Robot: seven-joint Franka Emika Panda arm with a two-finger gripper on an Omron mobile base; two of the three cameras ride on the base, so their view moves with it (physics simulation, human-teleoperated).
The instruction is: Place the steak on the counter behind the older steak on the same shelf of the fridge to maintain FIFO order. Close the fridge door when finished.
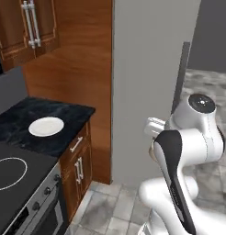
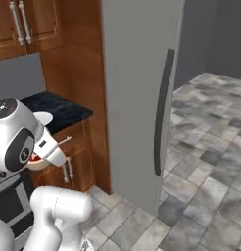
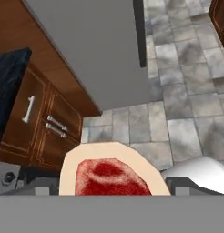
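The steak, red with a tan fat rim, sits between my fingertips, and my gripper is shut on it above the tiled floor. From the right base view the steak shows under the hand, in front of the cabinets. The fridge stands tall and grey to the right of the counter. Its door is open, with the long dark handle facing me. The shelf is hidden behind the door.
A round white plate lies on the counter. The dark stovetop with a white burner ring is at the lower left. Brown cabinet doors run under the counter. Grey floor tiles spread to the right of the fridge.
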